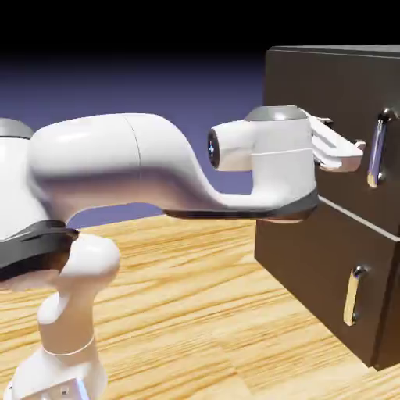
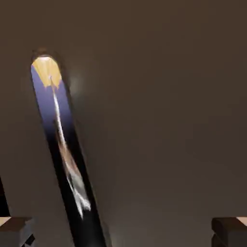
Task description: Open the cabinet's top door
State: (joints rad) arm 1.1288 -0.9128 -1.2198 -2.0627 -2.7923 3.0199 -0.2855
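"What's the gripper (image 2: 123, 231) doing?"
"It's standing wide open, a finger showing at each bottom corner of the hand view, and it's holding nothing."

"Why so wide?"
"I'd say it's leaving room for the upper handle (image 2: 65, 144). That long silver bar is running up the hand view on a slight tilt, nearer the left finger than the right. The hand is probably needing a small sideways shift before reaching in, or one finger could be bumping the bar."

"And the arm (image 1: 117, 156)?"
"It's stretching toward the cabinet (image 1: 387, 336), its hand pointing at the front, so a pull back could be swinging the panel out."

"Where's the top door, then?"
"The top door (image 1: 293, 86) is forming the upper front, over on the exterior view's right, and it's looking shut. Its bar is standing upright near the edge on that side; I'm guessing the hinge is sitting opposite, which would be giving the pull leverage."

"Anything below?"
"The lower panel (image 1: 297, 258) is carrying its own shorter handle (image 1: 353, 297), which this job isn't needing. Beyond, the blue-violet backdrop (image 1: 203, 94) is fading to black."
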